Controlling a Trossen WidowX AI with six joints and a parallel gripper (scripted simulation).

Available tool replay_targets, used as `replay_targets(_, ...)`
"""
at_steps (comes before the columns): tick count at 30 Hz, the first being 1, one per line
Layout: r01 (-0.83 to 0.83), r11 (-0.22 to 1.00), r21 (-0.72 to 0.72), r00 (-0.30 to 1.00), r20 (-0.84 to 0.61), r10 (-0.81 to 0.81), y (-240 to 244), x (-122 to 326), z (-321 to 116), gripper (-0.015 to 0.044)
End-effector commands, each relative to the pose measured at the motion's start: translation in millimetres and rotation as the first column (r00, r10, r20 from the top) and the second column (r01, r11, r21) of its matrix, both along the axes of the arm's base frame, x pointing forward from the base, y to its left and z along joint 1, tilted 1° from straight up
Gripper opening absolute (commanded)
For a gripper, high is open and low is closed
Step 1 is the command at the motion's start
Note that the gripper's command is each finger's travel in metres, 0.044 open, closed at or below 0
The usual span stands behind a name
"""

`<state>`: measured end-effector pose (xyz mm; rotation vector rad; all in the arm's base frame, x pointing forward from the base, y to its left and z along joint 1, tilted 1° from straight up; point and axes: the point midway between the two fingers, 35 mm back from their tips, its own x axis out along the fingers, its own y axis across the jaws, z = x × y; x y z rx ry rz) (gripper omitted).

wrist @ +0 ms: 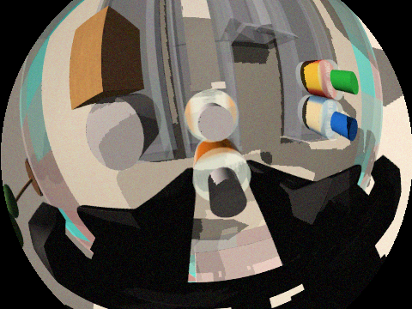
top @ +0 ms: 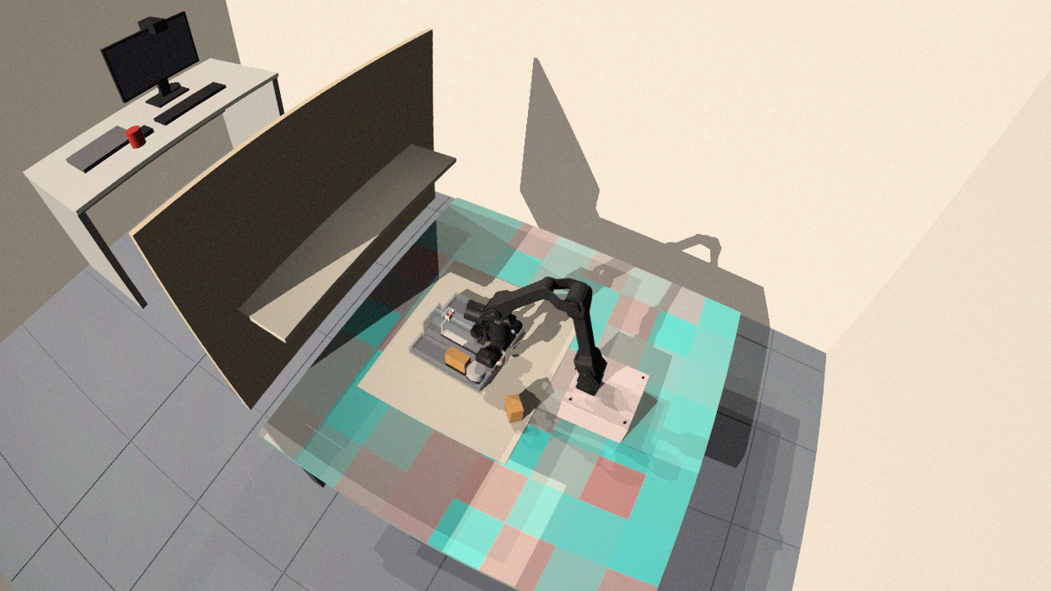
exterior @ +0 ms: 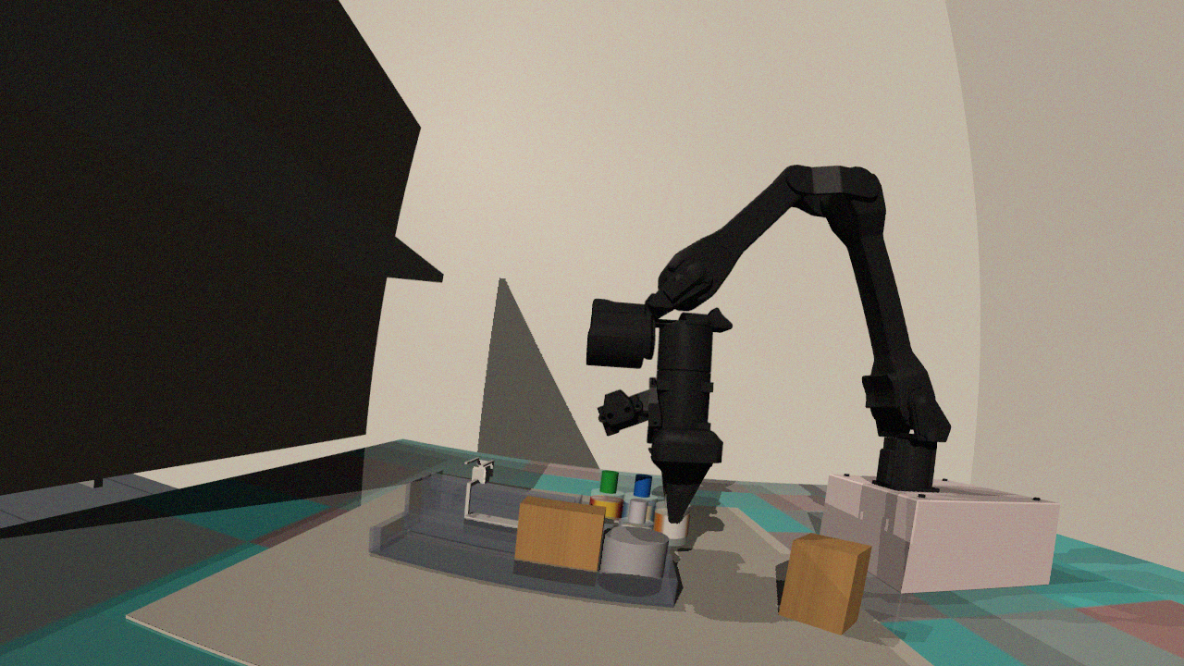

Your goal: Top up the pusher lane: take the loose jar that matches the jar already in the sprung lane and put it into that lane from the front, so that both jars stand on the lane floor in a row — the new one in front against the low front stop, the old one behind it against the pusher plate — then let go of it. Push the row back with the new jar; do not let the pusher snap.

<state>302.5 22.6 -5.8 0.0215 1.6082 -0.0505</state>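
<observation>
My gripper is shut on a clear jar with an orange and white label and a grey lid. The jar is upright at the front end of the grey lane tray. In the wrist view the lane jar, with a grey lid and a pale orange label, stands directly behind the held jar. Whether they touch is unclear. A pale strip, seemingly the pusher plate's top, shows behind the lane jar. The held jar's base and the front stop are hidden.
A wooden block and a grey cylinder stand in a side lane. A green-capped jar and a blue-capped jar stand opposite. Another wooden block stands near the base.
</observation>
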Motion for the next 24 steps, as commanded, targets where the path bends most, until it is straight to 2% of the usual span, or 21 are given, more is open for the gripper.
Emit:
replay_targets(1,-0.002,1.0,0.001,0.999,0.047,0.002,0.3,16.6,4.6,0.0)
replay_targets(24,-0.002,1.0,0.001,0.999,0.048,0.002,-0.3,26.8,7.8,0.0)
